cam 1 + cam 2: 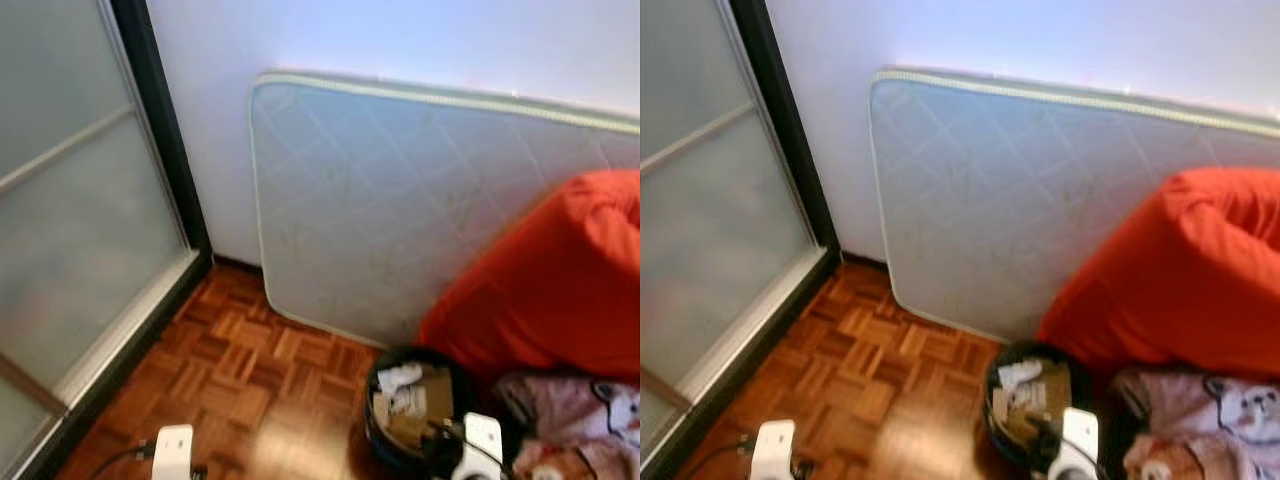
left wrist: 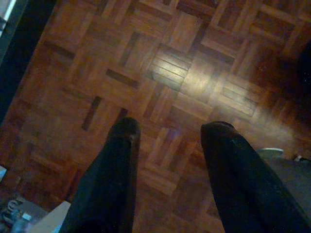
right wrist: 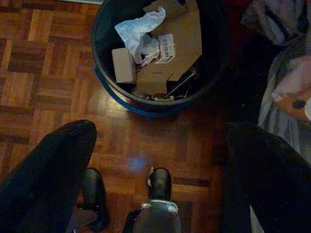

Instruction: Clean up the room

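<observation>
While both arms hung low, the left pincer (image 2: 167, 133) gaped empty over the parquet floor (image 1: 240, 370), and the right pincer (image 3: 158, 131) — spread wide, holding nothing — hung over the floor just in front of the bin (image 1: 415, 405) of cardboard and paper, lower centre, below the mattress (image 1: 400, 200) and beside an orange cushion (image 1: 560, 280).

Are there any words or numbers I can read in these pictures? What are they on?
No text can be read anywhere.
White label with a barcode, on the cardboard in the bin: print too small and blurred to read.
Printed cloth beside the orange cushion: an animal picture, no letters to make out.
</observation>
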{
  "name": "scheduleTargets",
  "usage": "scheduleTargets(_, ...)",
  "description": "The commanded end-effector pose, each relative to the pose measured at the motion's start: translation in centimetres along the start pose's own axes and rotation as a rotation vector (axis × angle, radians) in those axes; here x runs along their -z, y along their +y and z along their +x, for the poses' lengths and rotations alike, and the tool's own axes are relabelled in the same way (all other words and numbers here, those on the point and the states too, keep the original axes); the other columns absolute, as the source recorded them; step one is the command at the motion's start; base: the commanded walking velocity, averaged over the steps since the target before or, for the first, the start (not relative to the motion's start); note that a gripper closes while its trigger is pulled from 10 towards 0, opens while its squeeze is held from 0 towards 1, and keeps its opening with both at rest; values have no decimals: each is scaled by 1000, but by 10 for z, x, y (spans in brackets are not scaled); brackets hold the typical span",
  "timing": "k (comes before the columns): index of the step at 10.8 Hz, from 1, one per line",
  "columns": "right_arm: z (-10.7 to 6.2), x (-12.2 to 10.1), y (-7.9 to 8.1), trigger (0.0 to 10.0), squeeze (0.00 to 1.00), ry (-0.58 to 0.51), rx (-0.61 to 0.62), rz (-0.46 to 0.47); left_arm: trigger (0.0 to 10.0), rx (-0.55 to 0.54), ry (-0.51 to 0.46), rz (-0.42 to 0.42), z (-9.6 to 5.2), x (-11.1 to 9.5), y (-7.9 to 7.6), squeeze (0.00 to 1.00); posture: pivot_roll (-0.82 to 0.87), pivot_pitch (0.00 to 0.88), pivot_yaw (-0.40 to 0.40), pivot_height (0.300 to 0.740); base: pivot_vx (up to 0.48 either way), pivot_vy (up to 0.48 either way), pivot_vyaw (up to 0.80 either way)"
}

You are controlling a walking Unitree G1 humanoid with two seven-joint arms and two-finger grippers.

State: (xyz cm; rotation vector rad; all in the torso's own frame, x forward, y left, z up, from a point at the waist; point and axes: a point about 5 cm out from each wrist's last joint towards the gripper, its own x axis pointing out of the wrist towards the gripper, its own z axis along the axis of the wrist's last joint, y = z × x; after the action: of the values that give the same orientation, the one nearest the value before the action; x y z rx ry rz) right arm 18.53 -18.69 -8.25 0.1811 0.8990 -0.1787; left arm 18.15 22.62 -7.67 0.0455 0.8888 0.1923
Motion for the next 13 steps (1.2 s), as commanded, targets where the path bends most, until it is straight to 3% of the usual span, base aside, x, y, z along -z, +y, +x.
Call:
scheduleTargets(1,0,2,-2,10000,0,8,7,6,10000,11,23,21,0,4,-3,0,166,19,-18,740,0,0,0)
scheduleTargets(2,0,2,-2,10000,0,8,5,5,10000,11,23,22,0,4,-3,0,168,15,-16,740,0,0,0)
scheduleTargets(13,0,2,2,10000,0,7,15,44,10000,22,18,52,0,2,3,0,156,27,12,740,0,0,-788)
